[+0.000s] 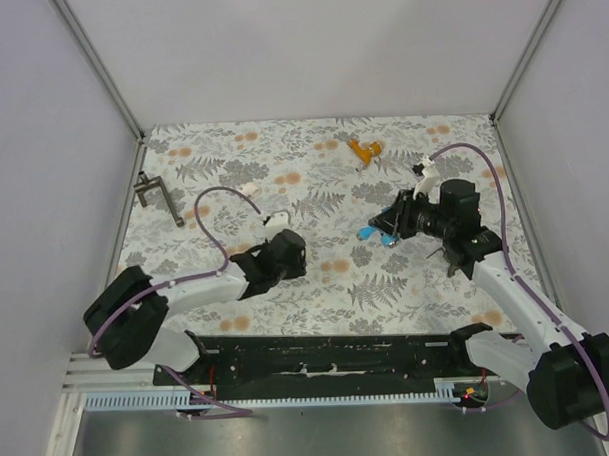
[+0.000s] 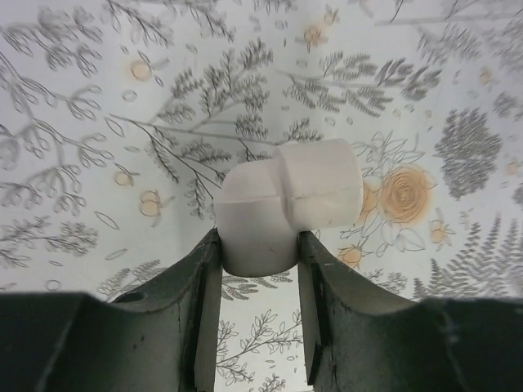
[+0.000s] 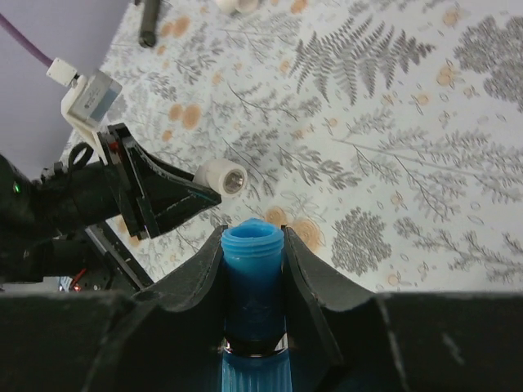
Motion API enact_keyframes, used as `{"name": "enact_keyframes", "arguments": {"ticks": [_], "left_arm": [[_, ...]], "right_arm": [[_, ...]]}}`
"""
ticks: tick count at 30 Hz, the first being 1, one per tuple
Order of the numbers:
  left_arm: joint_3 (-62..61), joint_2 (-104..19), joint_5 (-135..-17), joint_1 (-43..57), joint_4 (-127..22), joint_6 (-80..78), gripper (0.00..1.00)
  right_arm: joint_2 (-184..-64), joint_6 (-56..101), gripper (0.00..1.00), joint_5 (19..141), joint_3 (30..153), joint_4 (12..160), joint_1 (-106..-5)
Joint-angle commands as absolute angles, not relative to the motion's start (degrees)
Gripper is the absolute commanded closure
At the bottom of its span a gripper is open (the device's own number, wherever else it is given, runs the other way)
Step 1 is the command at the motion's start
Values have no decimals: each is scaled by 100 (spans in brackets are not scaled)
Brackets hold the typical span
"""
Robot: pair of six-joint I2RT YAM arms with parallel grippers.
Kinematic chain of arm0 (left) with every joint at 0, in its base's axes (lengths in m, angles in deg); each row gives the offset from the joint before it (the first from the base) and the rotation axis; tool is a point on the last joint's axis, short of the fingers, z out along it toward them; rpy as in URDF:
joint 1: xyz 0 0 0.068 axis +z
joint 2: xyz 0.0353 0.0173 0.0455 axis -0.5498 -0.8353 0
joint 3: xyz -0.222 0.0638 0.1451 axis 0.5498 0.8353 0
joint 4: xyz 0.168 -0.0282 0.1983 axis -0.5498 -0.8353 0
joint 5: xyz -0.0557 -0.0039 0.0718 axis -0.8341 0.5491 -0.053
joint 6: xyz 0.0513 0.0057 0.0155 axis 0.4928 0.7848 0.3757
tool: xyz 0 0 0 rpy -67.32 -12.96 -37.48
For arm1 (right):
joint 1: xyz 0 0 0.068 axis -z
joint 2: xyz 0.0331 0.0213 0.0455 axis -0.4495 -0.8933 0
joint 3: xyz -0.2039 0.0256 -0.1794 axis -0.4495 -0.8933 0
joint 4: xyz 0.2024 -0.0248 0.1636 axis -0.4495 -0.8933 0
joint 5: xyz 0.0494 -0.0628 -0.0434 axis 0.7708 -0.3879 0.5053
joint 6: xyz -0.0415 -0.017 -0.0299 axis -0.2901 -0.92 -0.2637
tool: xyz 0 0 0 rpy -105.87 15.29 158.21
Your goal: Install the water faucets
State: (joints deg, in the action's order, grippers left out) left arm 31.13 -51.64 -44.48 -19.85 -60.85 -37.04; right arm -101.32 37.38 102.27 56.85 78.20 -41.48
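The left arm and right arm have white tubular links with black joint housings. A purple cable loops externally along each arm. The gripper fingers are dark, matte, tapered mouldings. The wrist camera module is white.

An elbow fitting sits inside the left gripper, one faucet inside the right gripper, the second faucet on the table beyond the latter.

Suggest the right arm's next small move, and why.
Probably ease the right end effector up-left in its wrist view, lining the threaded end of the bright blue plastic faucet with the open socket of the white plastic elbow fitting. The left end effector grips that fitting; the parts are apart.
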Motion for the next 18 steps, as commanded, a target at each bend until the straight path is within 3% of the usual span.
{"name": "enact_keyframes", "arguments": {"ticks": [1, 5, 11, 15, 18], "left_arm": [[3231, -4111, -5469, -1219, -5768, -3068, 98], [2916, -3478, -6339, -594, -6242, -2830, 98], [1835, -3634, -8280, -32, -7104, -2820, 98], [1474, -3854, -9345, 154, -7008, -3224, 98], [1132, -3960, -9514, 172, -7227, -3418, 98]], "right_arm": [[-10275, 3981, 100, 10920, 5956, 9193, -4130], [-10495, 4122, 100, 11052, 6140, 9861, -4139], [-10838, 3569, 100, 11657, 7053, 9968, -4201], [-11136, 2771, 100, 12404, 7948, 9347, -4218], [-11417, 2181, 100, 12818, 8634, 8722, -4236]]}}
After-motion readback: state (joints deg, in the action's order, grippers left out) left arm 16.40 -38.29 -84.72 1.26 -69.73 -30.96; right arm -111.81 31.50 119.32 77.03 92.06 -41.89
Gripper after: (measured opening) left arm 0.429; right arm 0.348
